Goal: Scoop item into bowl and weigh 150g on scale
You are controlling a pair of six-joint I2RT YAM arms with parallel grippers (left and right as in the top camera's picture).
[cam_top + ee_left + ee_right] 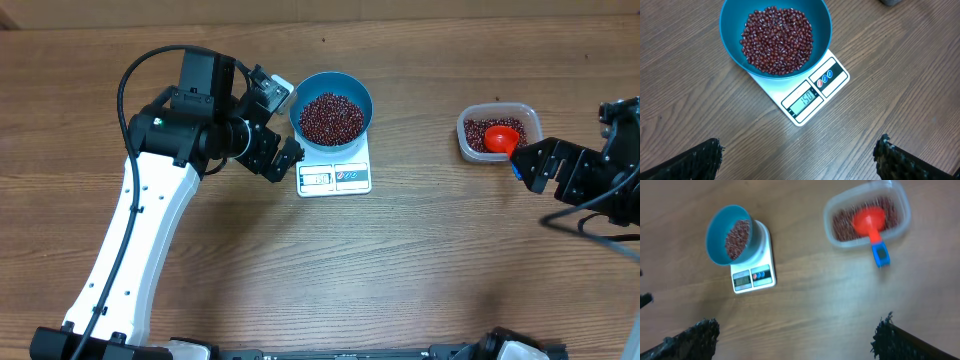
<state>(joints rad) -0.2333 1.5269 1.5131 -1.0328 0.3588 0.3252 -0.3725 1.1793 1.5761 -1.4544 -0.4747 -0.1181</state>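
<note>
The bowl is set on the scale, towards the far edge of the desk and a little left of its middle. It is placed on the rear of the scale so that the display at the front is left uncovered. The beans are heaped inside the bowl, and none are seen spilled on the desk. In the left wrist view the display appears to show the target weight, so the weighing is judged to be done or nearly so.

More beans are kept in a clear tub near the far right corner. A scoop is laid in it, its red cup among the beans and its blue handle resting over the near rim, where it can be picked up again.

The left claw is held wide and empty just left of the scale, aimed down at the bowl and display. The right claw is also spread wide and empty, near the tub by the right edge. Nothing is touched by either.
</note>
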